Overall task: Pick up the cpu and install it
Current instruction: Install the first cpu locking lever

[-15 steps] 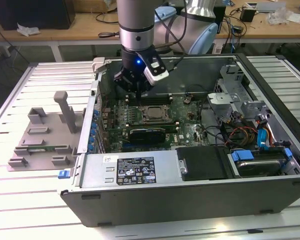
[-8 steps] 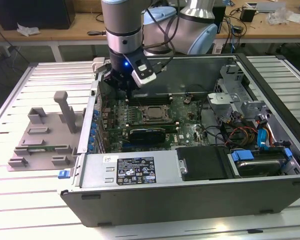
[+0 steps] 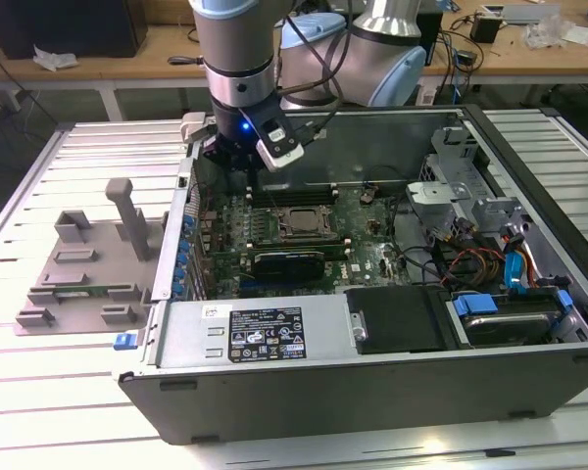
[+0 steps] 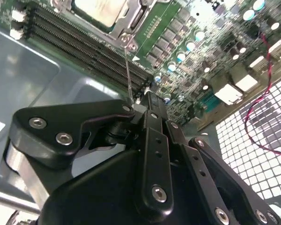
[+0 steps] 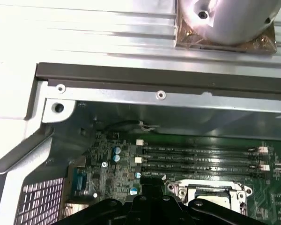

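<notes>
The gripper [image 4: 148, 99] is pinched shut and empty, above the board [image 3: 368, 233]. The cpu [image 4: 97, 6] sits in its socket [image 4: 132, 19], to the exterior view's right of the gripper.

cpu [image 4: 99, 8] top shiny metal; tray [image 3: 86, 266] matt grey plastic.
</notes>
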Controlling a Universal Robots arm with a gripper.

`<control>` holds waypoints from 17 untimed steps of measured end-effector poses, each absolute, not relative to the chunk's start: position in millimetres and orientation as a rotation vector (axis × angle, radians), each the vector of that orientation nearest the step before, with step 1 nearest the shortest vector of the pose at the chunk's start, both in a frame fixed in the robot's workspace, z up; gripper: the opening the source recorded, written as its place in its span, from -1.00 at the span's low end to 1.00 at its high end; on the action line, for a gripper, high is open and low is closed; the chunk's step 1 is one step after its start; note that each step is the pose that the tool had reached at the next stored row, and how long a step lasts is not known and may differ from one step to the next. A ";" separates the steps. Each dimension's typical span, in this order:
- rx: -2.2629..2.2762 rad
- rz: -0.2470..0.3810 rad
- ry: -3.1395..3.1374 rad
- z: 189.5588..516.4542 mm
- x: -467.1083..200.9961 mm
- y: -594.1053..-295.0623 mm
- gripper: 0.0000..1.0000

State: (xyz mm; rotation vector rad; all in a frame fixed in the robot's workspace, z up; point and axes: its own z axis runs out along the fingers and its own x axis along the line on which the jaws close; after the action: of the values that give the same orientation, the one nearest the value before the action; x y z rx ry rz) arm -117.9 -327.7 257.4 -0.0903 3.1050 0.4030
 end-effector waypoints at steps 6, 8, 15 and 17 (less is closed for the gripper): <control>-0.091 0.408 3.104 254.6 -117.8 -327.8 -0.79; -0.091 0.408 3.104 253.8 -116.4 -327.8 -0.79; -0.090 0.409 3.107 252.4 -89.6 -328.6 -0.79; -0.090 0.409 3.109 252.2 -81.5 -329.2 -0.79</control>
State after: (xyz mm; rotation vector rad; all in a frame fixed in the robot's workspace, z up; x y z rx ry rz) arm -81.5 -329.2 252.2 -0.0896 3.1088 0.4094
